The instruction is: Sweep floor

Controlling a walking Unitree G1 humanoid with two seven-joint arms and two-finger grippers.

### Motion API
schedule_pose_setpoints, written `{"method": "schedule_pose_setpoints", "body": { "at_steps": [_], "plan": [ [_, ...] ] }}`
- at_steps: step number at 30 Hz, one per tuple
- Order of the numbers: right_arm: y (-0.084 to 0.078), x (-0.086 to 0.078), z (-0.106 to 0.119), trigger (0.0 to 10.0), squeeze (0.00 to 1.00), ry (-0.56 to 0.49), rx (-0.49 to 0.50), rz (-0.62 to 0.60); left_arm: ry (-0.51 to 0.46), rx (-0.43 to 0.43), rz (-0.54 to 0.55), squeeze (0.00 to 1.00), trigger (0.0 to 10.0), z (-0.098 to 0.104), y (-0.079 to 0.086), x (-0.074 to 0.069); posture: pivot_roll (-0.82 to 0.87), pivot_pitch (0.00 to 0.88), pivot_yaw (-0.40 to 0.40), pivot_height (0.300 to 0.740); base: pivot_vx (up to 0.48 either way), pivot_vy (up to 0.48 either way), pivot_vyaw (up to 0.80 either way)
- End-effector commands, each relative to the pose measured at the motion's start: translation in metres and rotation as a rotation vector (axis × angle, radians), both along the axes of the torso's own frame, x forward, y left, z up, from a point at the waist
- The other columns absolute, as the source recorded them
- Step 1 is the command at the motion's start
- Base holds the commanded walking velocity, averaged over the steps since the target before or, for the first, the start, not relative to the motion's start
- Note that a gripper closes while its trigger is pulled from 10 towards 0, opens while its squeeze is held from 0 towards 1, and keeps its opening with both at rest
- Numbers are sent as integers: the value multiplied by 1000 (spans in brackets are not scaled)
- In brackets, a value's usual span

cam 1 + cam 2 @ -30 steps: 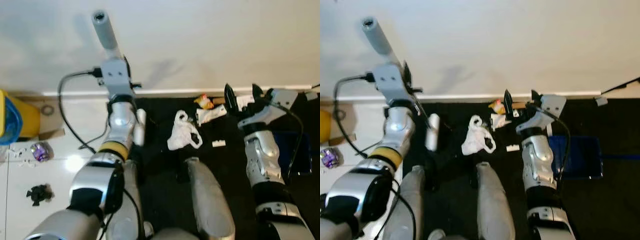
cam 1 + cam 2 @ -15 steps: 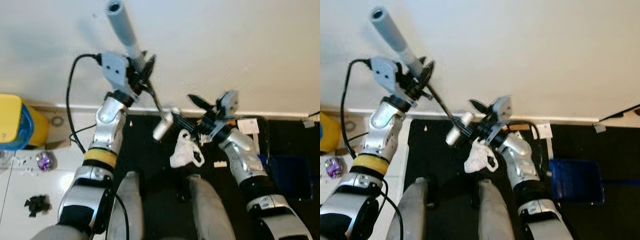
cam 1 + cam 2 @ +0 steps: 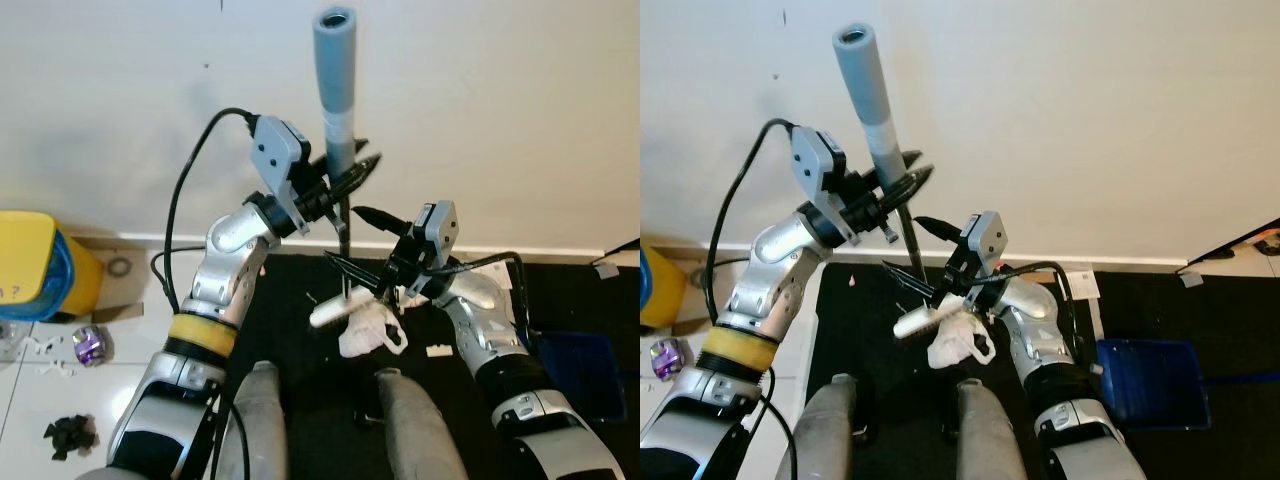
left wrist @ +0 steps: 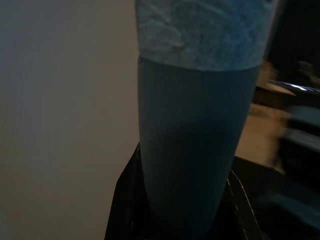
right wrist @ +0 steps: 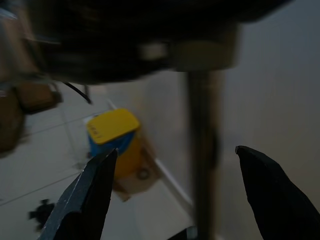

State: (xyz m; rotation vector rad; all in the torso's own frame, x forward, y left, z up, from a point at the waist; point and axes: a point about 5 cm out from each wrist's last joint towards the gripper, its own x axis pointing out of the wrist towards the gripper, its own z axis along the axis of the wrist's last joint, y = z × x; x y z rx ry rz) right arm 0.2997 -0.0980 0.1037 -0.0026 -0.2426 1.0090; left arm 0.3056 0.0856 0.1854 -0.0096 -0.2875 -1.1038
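Steadying the broom [image 3: 335,95], its grey grip clamped upright in the left pincer [image 3: 345,175] above the black mat [image 3: 865,300]: the right pincer [image 3: 365,240], fingers spread wide around the thin shaft, should close squarely before sweeping.

Left wrist view is dim, and the grey broom handle [image 4: 197,125] runs off both the upper and lower edges, so neither end shows. Right wrist view is blurred: the thin broom shaft [image 5: 202,150] is a smear, and a dark mass [image 5: 135,35] above it can't be identified. Down in the head views, the broom's head [image 3: 335,312] is partly masked by the right gripper [image 3: 355,240]. The white plastic bag [image 3: 370,330] sits half behind it, perhaps touching. The blue dustpan [image 3: 598,372] is cut by the edge.
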Motion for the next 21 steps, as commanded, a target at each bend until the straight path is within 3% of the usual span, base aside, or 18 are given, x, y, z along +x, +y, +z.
{"method": "schedule_pose_setpoints", "body": {
  "at_steps": [1,2,3,7,16,17,18,19,21],
  "plan": [
    [-5,-1,-5,10000,1000,5,-16,-23,-11,-7,-60,0,10000,5,-6,-6,68,97,-75,731,0,0,0],
    [-5,-1,-5,10000,1000,5,-16,-23,-11,-7,-60,0,10000,5,-6,-6,68,97,-75,731,0,0,0],
    [-6,-1,-8,10000,0,20,-19,-22,5,-23,-88,0,10000,8,-11,-10,68,96,-74,731,0,0,0],
    [-4,-4,-19,10000,0,84,-22,-13,39,-78,-161,0,10000,16,-27,-23,70,99,-74,731,0,0,0],
    [1,-5,-25,10000,0,129,-6,1,43,-117,-174,0,10000,23,-36,-28,72,101,-74,731,0,0,0],
    [2,-5,-25,4353,0,132,-1,0,48,-123,-179,0,10000,25,-36,-28,72,103,-73,731,0,0,0],
    [2,-5,-25,4353,0,132,-1,0,48,-123,-179,0,10000,25,-36,-28,72,103,-73,731,0,0,0],
    [2,-5,-26,0,0,134,2,-1,52,-128,-182,0,10000,26,-37,-29,72,103,-73,731,0,0,0],
    [2,-4,-26,0,0,141,13,-7,71,-136,-194,0,10000,29,-37,-31,74,103,-72,731,0,0,0]
  ]
}}
